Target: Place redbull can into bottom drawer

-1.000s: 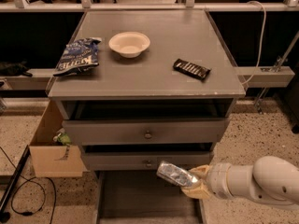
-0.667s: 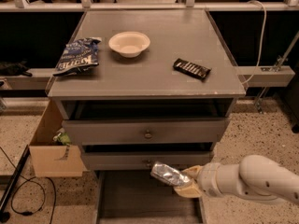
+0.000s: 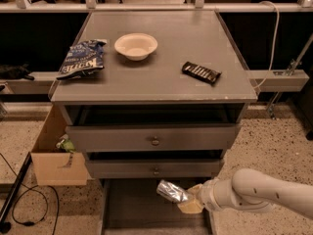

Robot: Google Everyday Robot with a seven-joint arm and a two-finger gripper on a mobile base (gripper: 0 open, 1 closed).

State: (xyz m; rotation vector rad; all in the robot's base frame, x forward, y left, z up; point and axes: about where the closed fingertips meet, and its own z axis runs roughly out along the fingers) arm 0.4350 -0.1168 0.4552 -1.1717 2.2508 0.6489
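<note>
The redbull can (image 3: 172, 191) is a slim shiny silver cylinder, lying tilted in my gripper (image 3: 188, 199), which is shut on it. The gripper holds the can just above the bottom drawer (image 3: 128, 204), over its right half. That drawer is pulled out, a wide shallow tray with a dark floor, below the two knobbed drawers. My white arm (image 3: 264, 195) reaches in from the lower right.
On the cabinet top (image 3: 161, 58) lie a blue chip bag (image 3: 82, 58), a white bowl (image 3: 136, 45) and a dark candy bar (image 3: 201, 72). A cardboard box (image 3: 57, 155) stands at the cabinet's left. Cables (image 3: 19, 199) lie on the speckled floor.
My gripper has carried the can lower and a little leftward, further over the open bottom drawer. Nothing on the cabinet top has moved.
</note>
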